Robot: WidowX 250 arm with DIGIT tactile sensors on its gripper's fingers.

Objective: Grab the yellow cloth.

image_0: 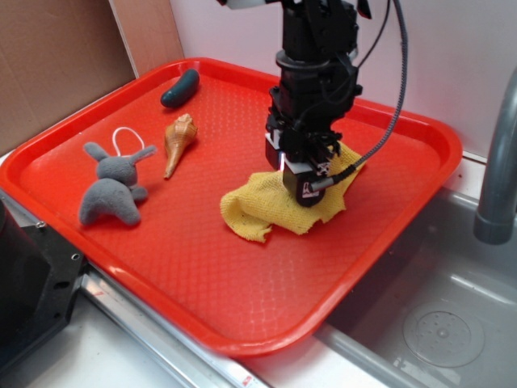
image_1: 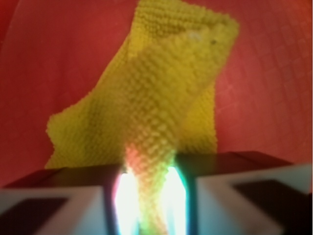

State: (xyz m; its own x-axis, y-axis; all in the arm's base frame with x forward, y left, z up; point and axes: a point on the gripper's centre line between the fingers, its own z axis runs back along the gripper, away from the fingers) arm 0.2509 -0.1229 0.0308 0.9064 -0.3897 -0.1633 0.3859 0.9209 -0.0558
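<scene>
Exterior view shows a large red plastic tray (image_0: pixel 202 275) with a waffle-textured floor, resting over the edge of a grey metal sink (image_0: pixel 452 323), with a grey faucet pipe (image_0: pixel 501 162) rising at the right. Above the tray's right half stands the black WidowX arm, pointing straight down, its gripper (image_0: pixel 311 184) pressed into the mustard-yellow terry cloth (image_0: pixel 258 214). That cloth lies crumpled on the tray floor right of centre, one fold pulled up between the fingers while the rest spreads toward the front left.

Wrist view confirms it: the two pads (image_1: pixel 78 205) are drawn close together with a ridge of the yellow cloth (image_1: pixel 161 103) pinched in the narrow gap between them, and red tray (image_1: pixel 274 73) floor showing around it.

On the tray's left half, well apart from the cloth, lies a grey plush bunny (image_0: pixel 113 190) with a white loop at its head. Just beside it to the right is a tan spiral seashell (image_0: pixel 179 141), and nearer the back rim a small dark green pickle-shaped object (image_0: pixel 179 87).
</scene>
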